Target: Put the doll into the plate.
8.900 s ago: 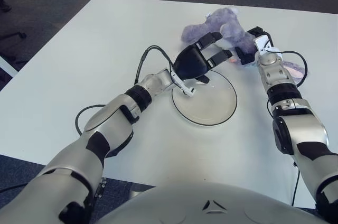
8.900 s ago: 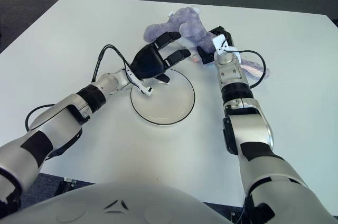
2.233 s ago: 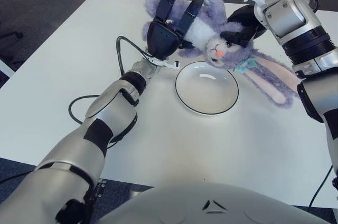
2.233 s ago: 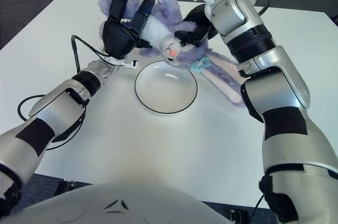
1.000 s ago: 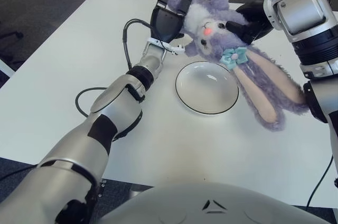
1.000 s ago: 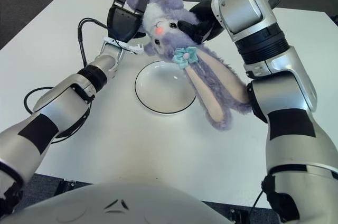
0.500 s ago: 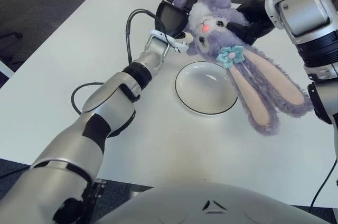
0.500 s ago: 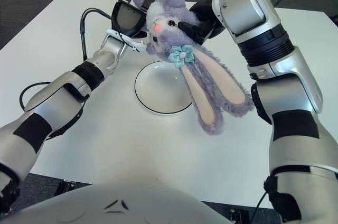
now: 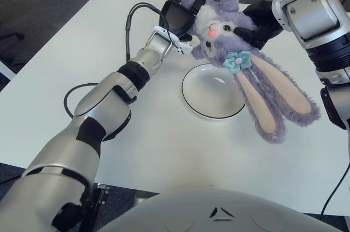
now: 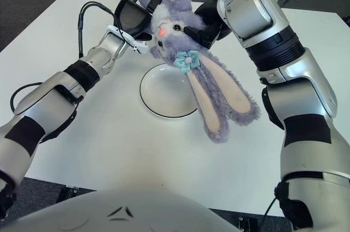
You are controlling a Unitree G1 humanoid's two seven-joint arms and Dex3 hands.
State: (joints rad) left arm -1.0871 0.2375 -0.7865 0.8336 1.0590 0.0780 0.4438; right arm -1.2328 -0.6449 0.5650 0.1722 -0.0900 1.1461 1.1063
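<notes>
We hold the doll (image 9: 229, 29) in the air above the far rim of the plate (image 9: 213, 91), our left hand (image 9: 180, 10) cupping its left side with fingers spread and our right hand (image 9: 261, 21) gripping its head, long ears dangling over the plate's right side.

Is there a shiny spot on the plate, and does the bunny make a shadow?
Left eye view: the plate has a small bright glint near its far side; no clear shadow shows under the bunny. Right eye view: a faint glint on the plate, and a soft grey shadow on the table under the dangling ears.
</notes>
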